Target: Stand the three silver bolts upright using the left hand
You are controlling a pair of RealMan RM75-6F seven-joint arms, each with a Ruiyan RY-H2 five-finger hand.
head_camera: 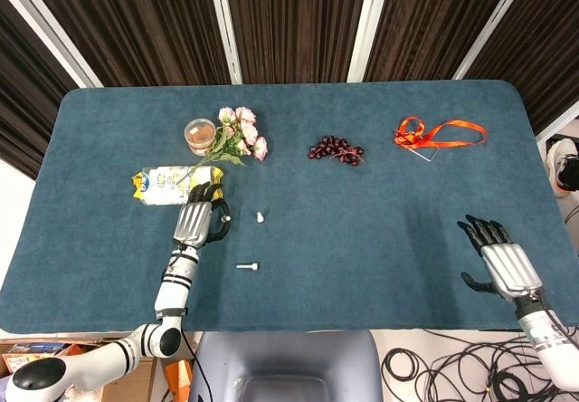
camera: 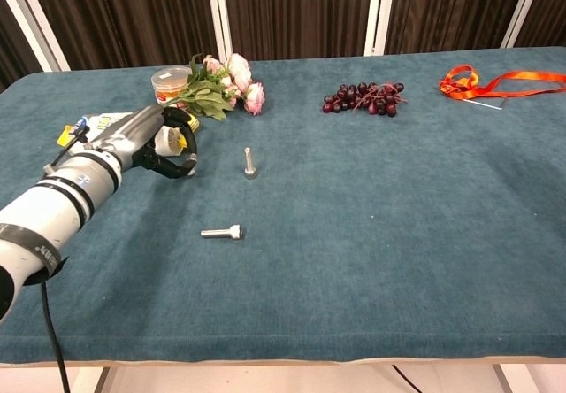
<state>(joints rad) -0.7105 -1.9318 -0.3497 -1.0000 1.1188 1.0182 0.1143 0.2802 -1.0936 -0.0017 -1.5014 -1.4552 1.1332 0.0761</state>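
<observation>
Teal table (head_camera: 380,221), dark curtains (head_camera: 289,13) behind; left hand (head_camera: 197,221) fingers curled (holding a bolt), right hand (head_camera: 499,259) spread.

left hand (head_camera: 194,221) fingers curled, holding a bolt, right hand (head_camera: 503,263) fingers spread

Snack packet (head_camera: 167,185) carries print, perhaps a logo; too small to read.
</observation>
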